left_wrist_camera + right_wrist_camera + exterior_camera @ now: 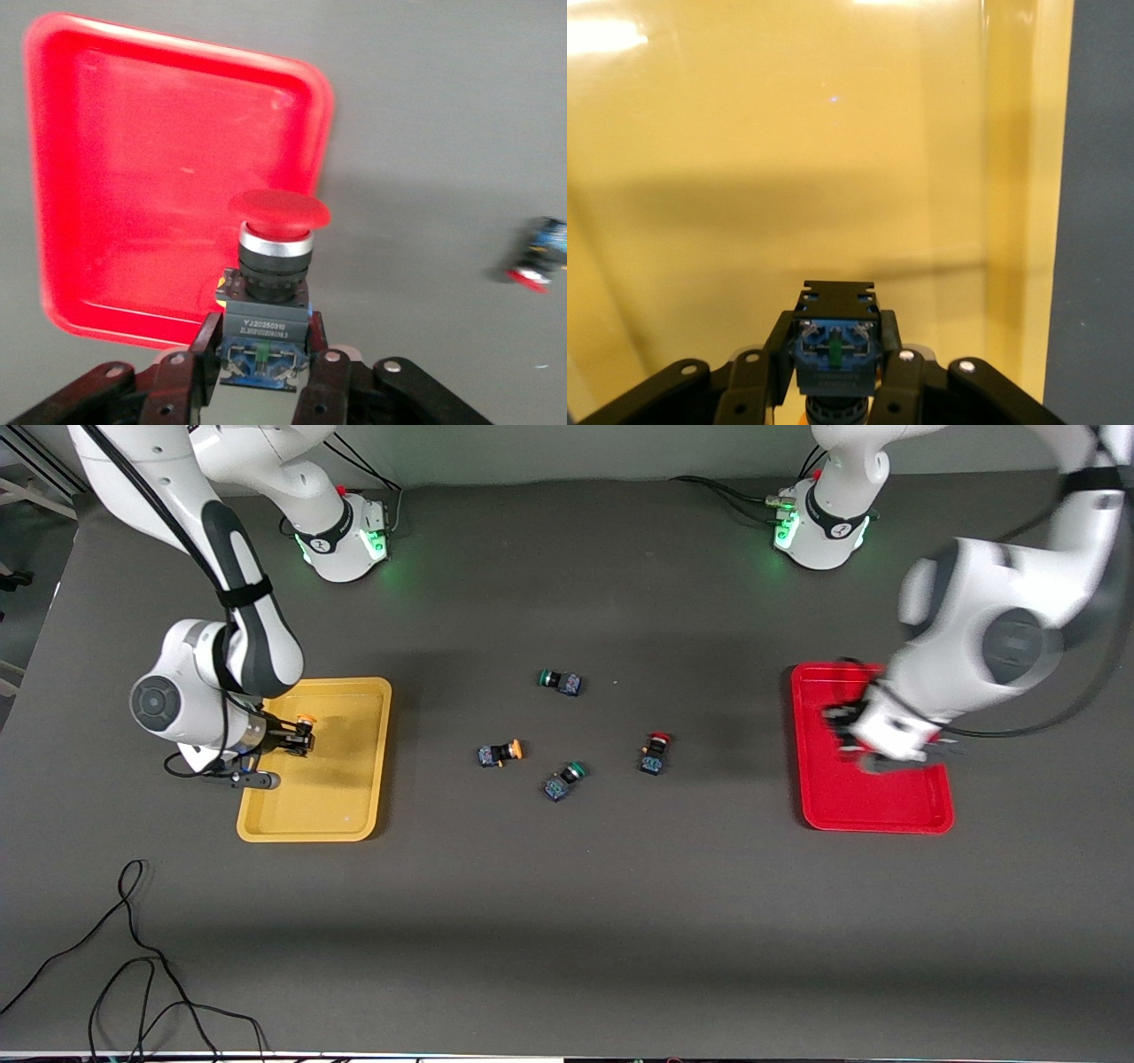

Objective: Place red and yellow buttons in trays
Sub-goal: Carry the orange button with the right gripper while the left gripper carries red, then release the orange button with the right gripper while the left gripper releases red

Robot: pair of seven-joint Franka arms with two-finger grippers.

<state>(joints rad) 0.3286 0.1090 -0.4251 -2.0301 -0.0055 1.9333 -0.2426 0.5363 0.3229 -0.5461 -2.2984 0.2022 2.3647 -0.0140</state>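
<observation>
Left wrist view: a red-capped button was clamped between the left gripper fingers over the red tray. A yellow-capped button was gripped by the right gripper over the yellow tray.

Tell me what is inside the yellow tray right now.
No button lies loose on the yellow tray. Over it, the right gripper holds a yellow button. The arm hides the tray's edge toward the right arm's end.
</observation>
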